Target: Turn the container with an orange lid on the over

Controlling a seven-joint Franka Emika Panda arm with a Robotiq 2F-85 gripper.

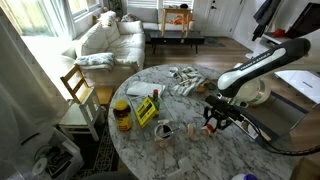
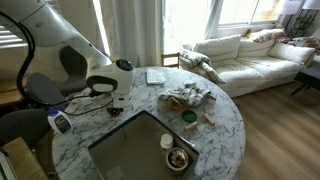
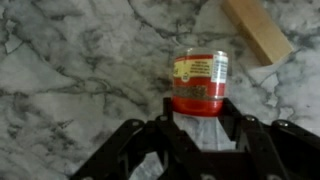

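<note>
Across the room behind the work stands a pale sofa [image 1: 110, 40], which we see in both exterior views. Nearer to us is the round marble table [image 1: 190, 160], and the white and black arm [image 1: 262, 62] reaches over it from one edge. A dark tray [image 2: 120, 150] lies on the table just beside the arm's gripper. Well apart from the arm's working end, an amber jar [image 1: 122, 115] with a yellow lid stands upright near a yellow box [image 1: 146, 110].

In the wrist view we find a wooden block [image 3: 258, 28] lying flat on the marble, near the container [image 3: 200, 85] but not touching it. The gripper [image 3: 200, 118] is low over the table with its jaws closed in, pinching the container's lid end between them. The orange lid [image 3: 196, 102] shows as a red band between the fingertips. We cannot tell whether the container touches the marble.
</note>
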